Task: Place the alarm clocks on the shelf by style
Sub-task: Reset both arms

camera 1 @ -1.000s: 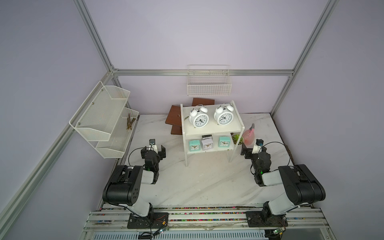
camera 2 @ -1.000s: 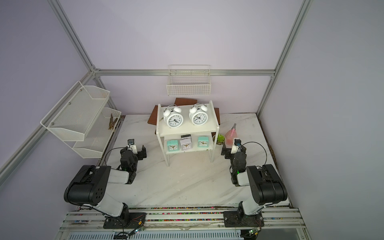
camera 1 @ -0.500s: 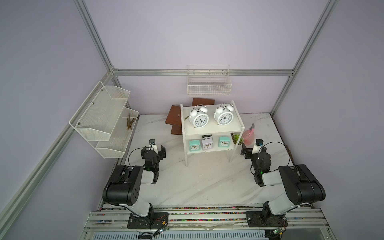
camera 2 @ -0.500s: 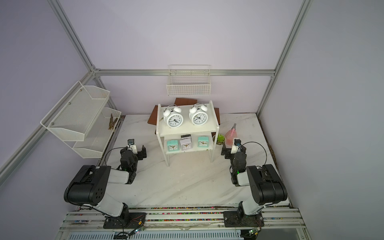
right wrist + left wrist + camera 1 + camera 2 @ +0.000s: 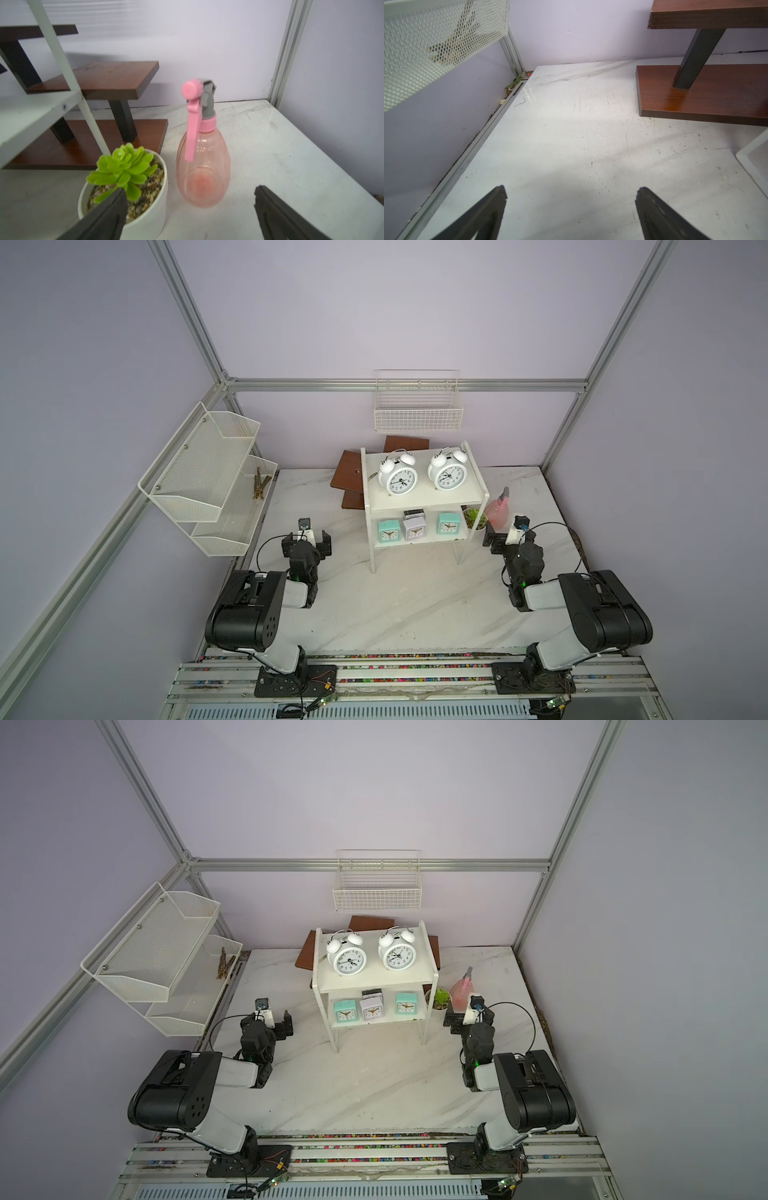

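The white shelf [image 5: 419,501] stands mid-table in both top views. Two round white twin-bell alarm clocks [image 5: 397,480] [image 5: 448,476] sit side by side on its top board. On the lower board a whitish-grey square clock [image 5: 414,529] stands between two mint-green ones [image 5: 388,531] [image 5: 448,524]. Another small clock [image 5: 414,514] is mostly hidden behind the grey one. My left gripper [image 5: 306,541] [image 5: 571,197] hovers open and empty over bare table left of the shelf. Right of the shelf, my right gripper [image 5: 510,540] [image 5: 189,190] is open and empty.
A pink spray bottle [image 5: 202,166] and a potted succulent [image 5: 124,168] stand just ahead of the right gripper, beside the shelf leg [image 5: 91,124]. A brown stepped wooden stand [image 5: 353,477] sits behind the shelf. A mesh rack [image 5: 208,481] and a wire basket [image 5: 417,414] hang on the walls.
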Controlling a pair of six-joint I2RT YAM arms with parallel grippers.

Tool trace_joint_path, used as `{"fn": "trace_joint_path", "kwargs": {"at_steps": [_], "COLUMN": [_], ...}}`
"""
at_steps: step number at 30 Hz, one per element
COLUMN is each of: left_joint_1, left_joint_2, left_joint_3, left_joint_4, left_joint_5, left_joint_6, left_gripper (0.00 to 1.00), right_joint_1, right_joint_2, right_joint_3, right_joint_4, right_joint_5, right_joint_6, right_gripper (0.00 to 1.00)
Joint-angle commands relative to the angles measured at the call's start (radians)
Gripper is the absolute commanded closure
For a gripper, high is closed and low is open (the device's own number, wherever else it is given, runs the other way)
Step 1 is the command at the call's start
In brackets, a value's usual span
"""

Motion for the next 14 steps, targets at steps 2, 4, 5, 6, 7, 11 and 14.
{"fn": "trace_joint_path", "kwargs": {"at_steps": [2,4,5,6,7,11,14], "left_joint_1": [0.008,0.007,0.007,0.008,0.006,0.008,0.008], "left_joint_2": [-0.015,-0.014,-0.013,-0.013,-0.014,-0.015,-0.015], "left_joint_3": [0.010,0.010,0.010,0.011,0.010,0.011,0.010], "left_joint_4": [0.015,0.014,0.014,0.015,0.015,0.015,0.014], "left_joint_5": [-0.010,-0.008,-0.009,-0.008,-0.009,-0.010,-0.010], "left_joint_6": [-0.015,-0.015,-0.015,-0.015,-0.015,-0.015,-0.015], "left_gripper": [0.00,0.00,0.00,0.00,0.00,0.00,0.00], "right_joint_1": [0.001,0.001,0.001,0.001,0.000,0.001,0.002], "right_joint_2": [0.034,0.024,0.029,0.037,0.038,0.038,0.034], "right_joint_3": [0.001,0.009,0.007,0.002,0.001,0.003,-0.003], "right_joint_4": [-0.053,-0.082,-0.067,-0.047,-0.042,-0.047,-0.037], "right_joint_5": [0.041,0.042,0.040,0.041,0.040,0.043,0.042], "right_joint_6": [0.022,0.021,0.020,0.019,0.020,0.022,0.020], "right_gripper": [0.00,0.01,0.01,0.01,0.01,0.01,0.01]}}
